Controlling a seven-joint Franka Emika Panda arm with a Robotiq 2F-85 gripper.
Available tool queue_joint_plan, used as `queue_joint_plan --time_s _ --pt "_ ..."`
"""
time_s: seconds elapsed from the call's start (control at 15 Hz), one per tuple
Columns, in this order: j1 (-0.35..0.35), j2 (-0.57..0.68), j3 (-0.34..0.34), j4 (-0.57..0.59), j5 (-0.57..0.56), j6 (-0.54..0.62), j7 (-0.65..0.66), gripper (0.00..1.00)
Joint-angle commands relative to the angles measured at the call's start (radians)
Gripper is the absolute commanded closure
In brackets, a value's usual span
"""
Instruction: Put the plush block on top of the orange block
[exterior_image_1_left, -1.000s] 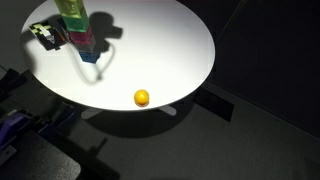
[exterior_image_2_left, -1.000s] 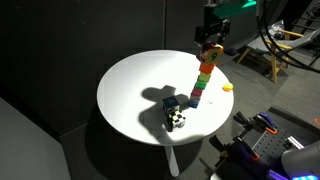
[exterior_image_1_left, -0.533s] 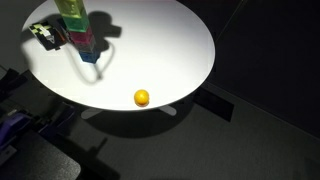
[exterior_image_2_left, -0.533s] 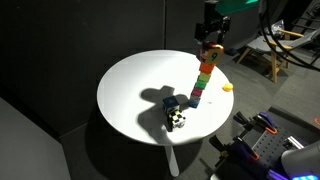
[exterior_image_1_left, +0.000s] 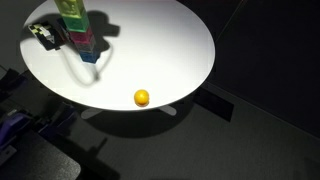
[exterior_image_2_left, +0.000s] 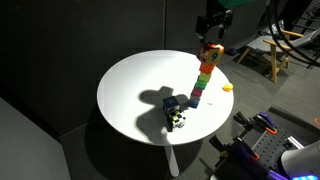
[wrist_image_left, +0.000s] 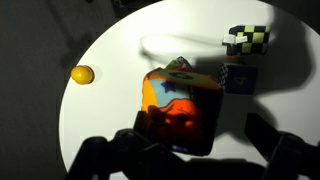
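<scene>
Over the tower: claw released

Above the stack, the gripper (exterior_image_2_left: 212, 28) hangs with jaws spread, holding nothing. Just beneath, the plush block (wrist_image_left: 180, 108) sits atop the block tower (exterior_image_2_left: 203, 82) on the white round table (exterior_image_2_left: 130, 90). Near-left of its base lies a checkered cube (exterior_image_2_left: 176, 121). A yellow ball (exterior_image_1_left: 142, 97) rests well apart.

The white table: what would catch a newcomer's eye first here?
Most likely the tall tower of coloured blocks rising from the round white table, with the claw hanging open over its top block. Next, a checkered cube at the tower's foot and a small orange ball alone near the table's edge.
</scene>
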Motion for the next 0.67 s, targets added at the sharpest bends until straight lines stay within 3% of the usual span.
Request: queue_joint_plan --time_s 0.0,0.6 --pt "0.007 -0.063 0.009 -0.041 0.021 0.026 -0.017 0.00" --pt "0.045 -0.159 0.051 -0.114 0.052 0.067 -0.026 0.00"
